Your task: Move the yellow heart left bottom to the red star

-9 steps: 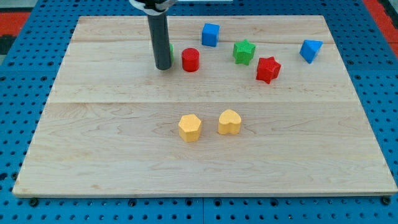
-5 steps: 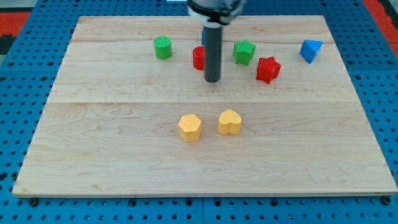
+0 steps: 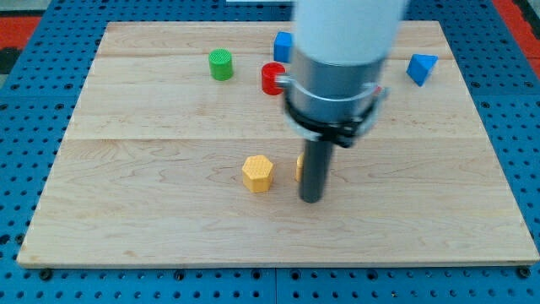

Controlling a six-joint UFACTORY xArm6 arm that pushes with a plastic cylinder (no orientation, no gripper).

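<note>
My tip rests on the board just below the yellow heart, which is mostly hidden behind the rod; only its left edge shows. A yellow hexagon block lies to the left of the heart. The red star is hidden behind the arm's body at the view's upper right. The arm's large white and dark body covers the upper middle of the board.
A green cylinder stands at the upper left. A red cylinder and a blue cube show partly at the arm's left edge. A blue block lies at the upper right. The wooden board sits on a blue pegboard.
The rod has moved down the view and to the right, from beside the red cylinder to just below the yellow heart. The arm's body now hides the green star and red star.
</note>
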